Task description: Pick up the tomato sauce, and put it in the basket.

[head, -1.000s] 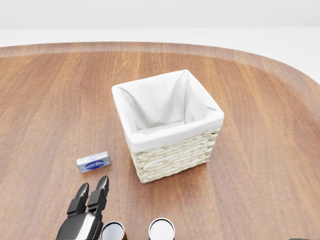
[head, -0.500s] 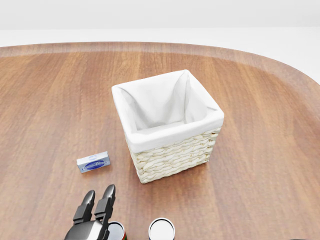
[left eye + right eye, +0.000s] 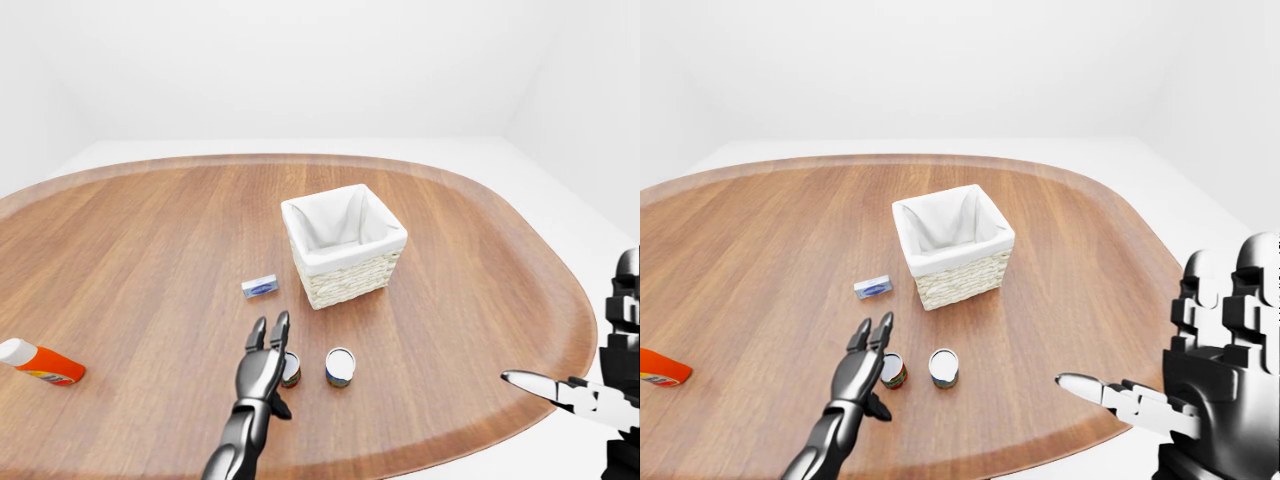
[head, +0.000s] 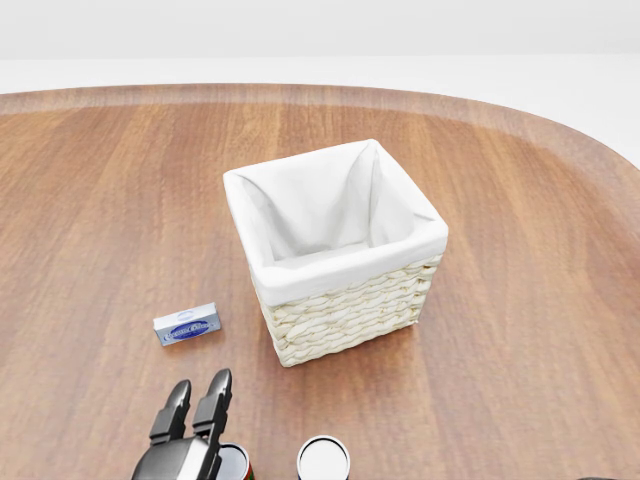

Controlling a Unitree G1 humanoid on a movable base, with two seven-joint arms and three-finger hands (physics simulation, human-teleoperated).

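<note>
Wooden surface [image 3: 130, 260], oval. Wicker basket [image 3: 345, 245] with white liner above the left hand [image 3: 262, 362], well apart. Left hand fingers spread, just left of the tomato sauce can [image 3: 893, 371]. White-topped can [image 3: 340, 366] to its right. Right hand [image 3: 1200, 385] open, off the surface's edge.

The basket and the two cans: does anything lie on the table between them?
No. In the left-eye view the wood between the basket and the two cans is bare. The small blue box lies off to the left of that stretch.
</note>
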